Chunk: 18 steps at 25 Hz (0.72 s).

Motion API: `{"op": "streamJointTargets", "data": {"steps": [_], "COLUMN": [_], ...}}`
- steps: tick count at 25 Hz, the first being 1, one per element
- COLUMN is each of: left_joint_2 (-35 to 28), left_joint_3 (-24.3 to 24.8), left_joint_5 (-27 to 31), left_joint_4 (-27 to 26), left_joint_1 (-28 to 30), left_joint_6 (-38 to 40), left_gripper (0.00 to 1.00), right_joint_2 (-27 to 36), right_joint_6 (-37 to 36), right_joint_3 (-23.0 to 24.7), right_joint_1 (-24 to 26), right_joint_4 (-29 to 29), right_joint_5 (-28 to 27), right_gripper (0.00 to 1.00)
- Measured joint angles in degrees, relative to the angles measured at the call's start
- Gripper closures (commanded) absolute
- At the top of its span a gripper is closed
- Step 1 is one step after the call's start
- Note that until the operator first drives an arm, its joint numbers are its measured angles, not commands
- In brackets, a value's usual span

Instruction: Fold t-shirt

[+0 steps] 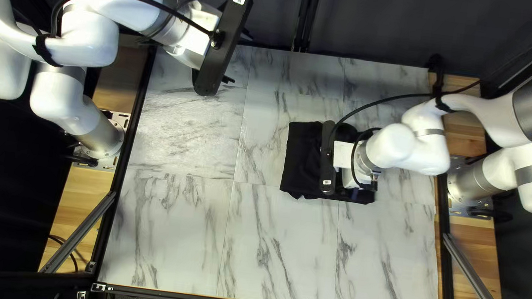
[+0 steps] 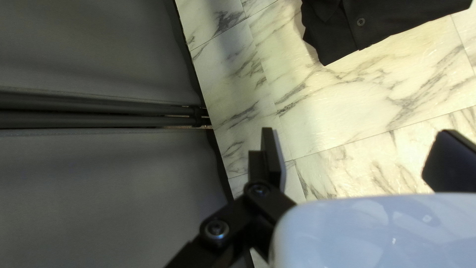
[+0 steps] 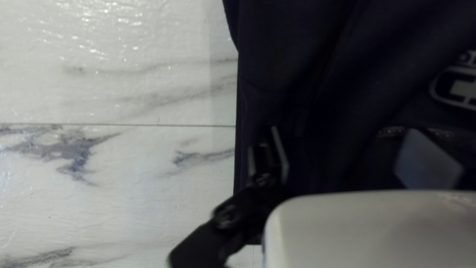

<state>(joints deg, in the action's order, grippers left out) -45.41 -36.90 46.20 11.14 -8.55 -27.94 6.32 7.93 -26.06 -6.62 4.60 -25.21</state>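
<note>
A black shirt (image 1: 301, 164), folded into a compact rectangle, lies on the table right of centre in the top left view. My right gripper (image 1: 374, 176) is low over its right part, partly hidden by its own arm. In the right wrist view the right gripper (image 3: 342, 154) has its fingers wide apart over the dark cloth (image 3: 322, 74). My left gripper (image 1: 228, 80) is raised over the table's far left part, away from the shirt. The left wrist view shows the left gripper (image 2: 349, 156) open and empty, with the shirt (image 2: 386, 20) ahead; a button shows on it.
The marble-patterned table (image 1: 280, 253) extends around the shirt on all sides. Dark curtains (image 1: 376, 21) hang behind its far edge. A cable (image 1: 380, 103) from my right arm loops above the table, and metal frame bars (image 1: 79, 231) stand at the sides.
</note>
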Motion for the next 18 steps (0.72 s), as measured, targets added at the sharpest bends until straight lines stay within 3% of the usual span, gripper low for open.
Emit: {"op": "streamJointTargets", "data": {"steps": [10,18], "left_joint_2": [0.0,0.0], "left_joint_3": [0.0,0.0], "left_joint_5": [0.0,0.0], "left_joint_4": [0.0,0.0], "left_joint_1": [0.0,0.0], "left_joint_6": [0.0,0.0], "left_gripper": [0.00,0.00], "right_joint_2": [4.6,8.5], "right_joint_6": [5.0,5.8], "right_joint_3": [0.0,-3.2], "right_joint_1": [-1.1,-1.4], "right_joint_4": [4.2,5.4], "right_joint_5": [-4.3,-12.7], "right_gripper": [1.00,1.00]}}
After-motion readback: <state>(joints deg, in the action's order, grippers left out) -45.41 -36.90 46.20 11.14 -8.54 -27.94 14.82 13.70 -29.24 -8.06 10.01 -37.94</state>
